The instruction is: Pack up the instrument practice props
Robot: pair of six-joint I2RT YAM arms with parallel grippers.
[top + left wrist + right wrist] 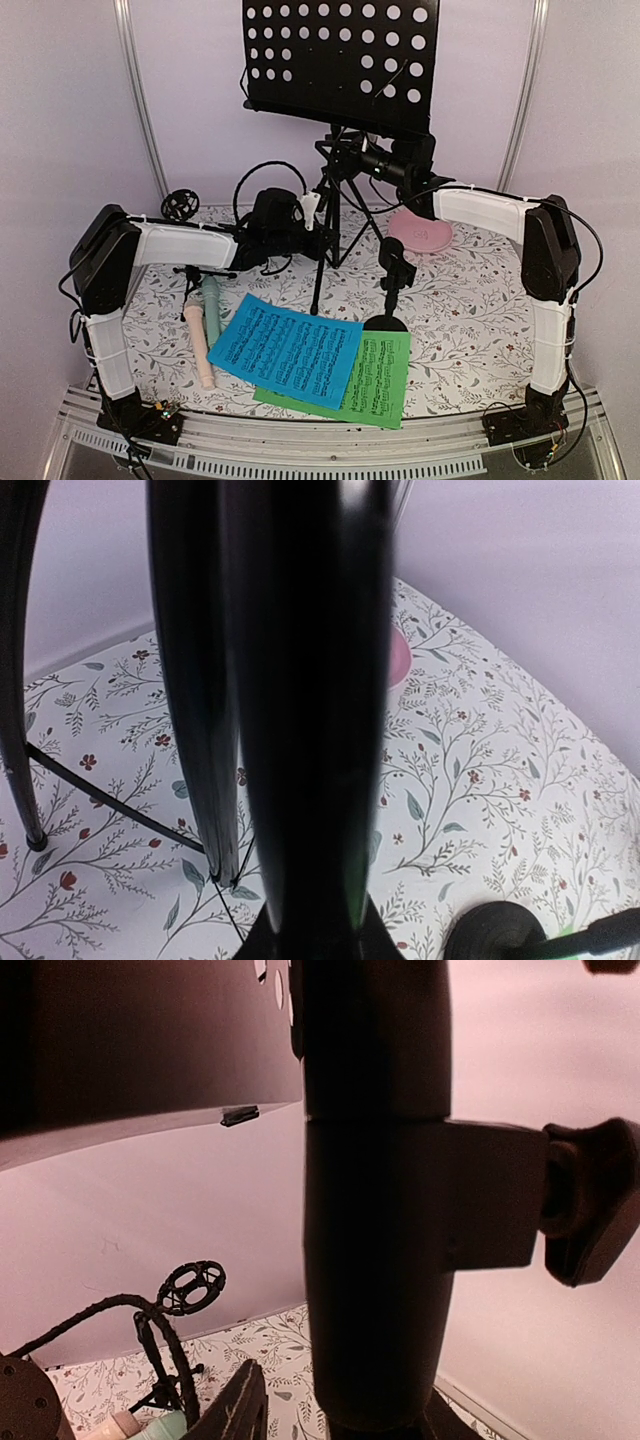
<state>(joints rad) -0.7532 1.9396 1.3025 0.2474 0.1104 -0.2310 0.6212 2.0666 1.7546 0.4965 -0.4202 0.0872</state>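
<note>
Though print is carried by the blue music sheet point(285, 350) and the green music sheet point(382, 380), only staves of notes are made out; words are too small to be read. A faint mark on the pink plate point(420, 232), right of the music rack point(340, 60), cannot be deciphered.

- Rack: stood upright mid-desk point(470, 300) on its tripod legs; top of the perforated panel cut off by the top view.
- Sheets: laid flat in front of the rack, blue overlapping green.
- Mint microphone point(212, 308) and pink microphone point(198, 345): laid side by side, front-left of the rack.
- One mic support point(395, 272): stood just right of the rack's legs, round base at the green sheet's far edge.
- Other mic support point(180, 205): back-left of the rack, stem hidden behind the left arm.
- Left claw point(312, 212): set against the rack's pole low down. The wrist view is filled by the pole point(310, 730); the claw is nearly closed.
- Right claw point(375, 160): at the pole under the panel, dark on dark. The middle of the wrist view is taken up by the pole collar point(375, 1210); the claw is part open.
</note>
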